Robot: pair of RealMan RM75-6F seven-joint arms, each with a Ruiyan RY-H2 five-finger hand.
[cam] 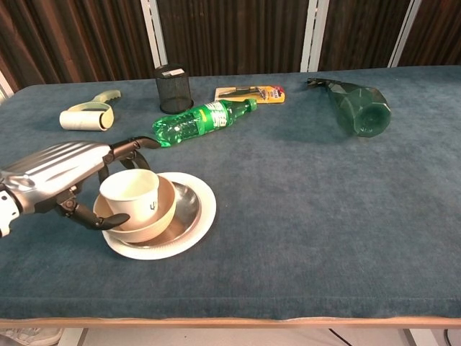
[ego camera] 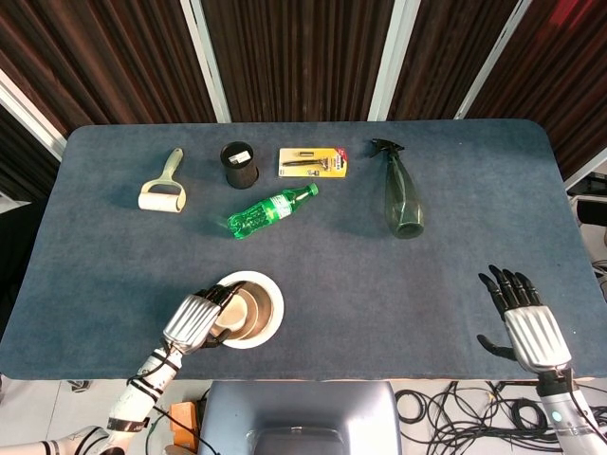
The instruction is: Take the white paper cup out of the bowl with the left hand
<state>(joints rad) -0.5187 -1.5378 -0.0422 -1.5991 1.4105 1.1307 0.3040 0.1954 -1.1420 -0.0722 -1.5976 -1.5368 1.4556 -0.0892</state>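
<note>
Left robot hand point(cam: 54, 176) cups white paper cup point(cam: 131, 194) in bowl point(cam: 155, 216).

Two robot hands, left hand point(cam: 54, 175) and right hand point(ego camera: 524, 322), with ribbed silver backs, black fingers point(ego camera: 503, 285), and silver wrists.
</note>
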